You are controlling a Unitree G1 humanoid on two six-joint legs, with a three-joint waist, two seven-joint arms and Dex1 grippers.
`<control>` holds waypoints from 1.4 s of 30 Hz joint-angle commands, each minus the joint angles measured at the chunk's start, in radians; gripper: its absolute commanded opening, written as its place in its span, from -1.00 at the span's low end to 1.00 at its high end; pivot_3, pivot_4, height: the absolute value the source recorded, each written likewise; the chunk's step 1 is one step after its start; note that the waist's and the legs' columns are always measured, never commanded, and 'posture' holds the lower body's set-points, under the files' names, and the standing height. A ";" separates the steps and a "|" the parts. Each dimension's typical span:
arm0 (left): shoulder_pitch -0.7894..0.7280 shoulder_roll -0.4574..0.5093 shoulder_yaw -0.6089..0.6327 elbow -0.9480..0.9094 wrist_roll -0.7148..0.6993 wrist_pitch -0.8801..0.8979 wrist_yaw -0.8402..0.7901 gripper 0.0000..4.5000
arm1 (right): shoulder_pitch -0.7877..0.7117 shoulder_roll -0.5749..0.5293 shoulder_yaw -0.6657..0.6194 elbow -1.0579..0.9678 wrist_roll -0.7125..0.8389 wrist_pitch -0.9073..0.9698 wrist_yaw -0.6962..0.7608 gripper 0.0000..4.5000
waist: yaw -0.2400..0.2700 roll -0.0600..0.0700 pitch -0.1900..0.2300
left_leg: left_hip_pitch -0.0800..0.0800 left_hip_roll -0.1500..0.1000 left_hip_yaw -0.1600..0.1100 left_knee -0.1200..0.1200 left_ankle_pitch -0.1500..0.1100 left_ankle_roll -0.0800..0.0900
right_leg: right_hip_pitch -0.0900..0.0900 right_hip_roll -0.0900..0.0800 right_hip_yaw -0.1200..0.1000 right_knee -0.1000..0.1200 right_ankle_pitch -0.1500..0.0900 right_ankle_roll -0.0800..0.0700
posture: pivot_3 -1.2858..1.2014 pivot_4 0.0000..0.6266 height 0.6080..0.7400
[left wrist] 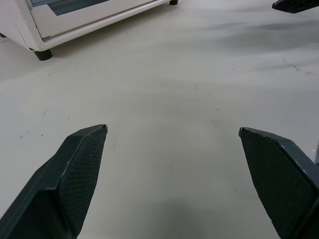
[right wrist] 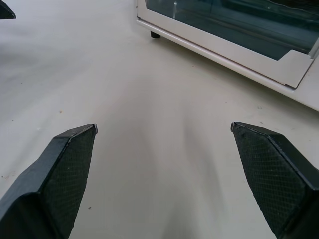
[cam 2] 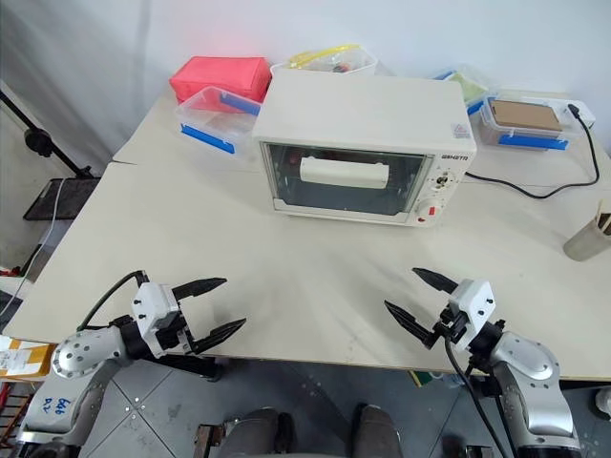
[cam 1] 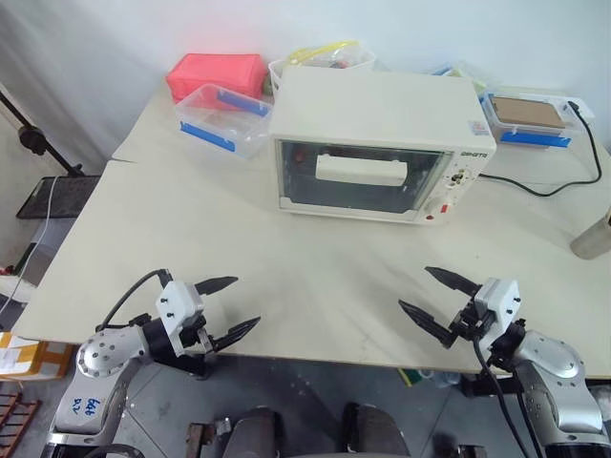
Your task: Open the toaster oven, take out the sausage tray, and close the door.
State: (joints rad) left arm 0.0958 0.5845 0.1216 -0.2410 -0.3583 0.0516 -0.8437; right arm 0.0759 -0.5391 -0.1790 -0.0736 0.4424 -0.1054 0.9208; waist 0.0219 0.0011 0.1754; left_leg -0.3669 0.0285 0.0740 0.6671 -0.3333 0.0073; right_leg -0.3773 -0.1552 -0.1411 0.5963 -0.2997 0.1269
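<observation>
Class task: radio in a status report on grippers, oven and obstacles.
Left gripper and right gripper open, empty, over near table edge. Oven door shut, untouched. Path to door clear.

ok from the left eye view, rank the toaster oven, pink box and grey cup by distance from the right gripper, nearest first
From the right gripper:
1. toaster oven, centre back, door shut
2. grey cup, at the table's right edge
3. pink box, far back left corner
</observation>
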 commanded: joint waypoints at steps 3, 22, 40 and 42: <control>-0.043 -0.013 0.035 -0.040 -0.094 0.058 0.012 1.00 | -0.088 0.009 -0.009 -0.131 0.124 0.135 -0.049 1.00 | -0.004 0.000 0.000 | 0.000 0.001 0.001 0.000 0.000 0.000 | -0.001 0.001 0.002 0.001 0.000 0.000 | 0.03 -0.52 1.00; -0.217 -0.027 0.071 -0.040 -0.355 0.273 -0.049 1.00 | -0.519 0.087 0.033 -0.036 0.176 0.348 -0.141 1.00 | -0.007 0.000 0.001 | -0.005 0.003 0.020 0.008 -0.003 -0.001 | -0.014 0.005 0.014 0.011 0.000 -0.002 | 0.03 -0.52 1.00; -0.463 -0.057 0.153 0.201 -0.416 0.325 -0.050 0.10 | -0.270 -0.027 0.138 -0.112 -0.006 0.112 0.130 1.00 | -0.024 -0.002 0.001 | -0.005 0.003 0.021 0.009 -0.003 -0.001 | -0.016 0.006 0.017 0.012 0.000 -0.002 | 0.03 -0.52 1.00; -0.520 -0.061 0.157 0.272 -0.395 0.303 -0.056 -0.17 | -0.274 -0.018 0.137 -0.104 -0.012 0.096 0.128 1.00 | -0.023 -0.002 0.001 | -0.004 0.003 0.021 0.009 -0.003 -0.001 | -0.016 0.006 0.017 0.013 0.000 -0.002 | 0.03 -0.52 1.00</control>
State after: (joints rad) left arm -0.3943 0.5221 0.2476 -0.0032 -0.7472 0.3765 -0.8885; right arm -0.1904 -0.5569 -0.0392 -0.1684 0.4299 0.0214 1.0406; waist -0.0008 -0.0009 0.1767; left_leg -0.3715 0.0316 0.0955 0.6767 -0.3365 0.0061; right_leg -0.3928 -0.1492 -0.1246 0.6091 -0.2996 0.1254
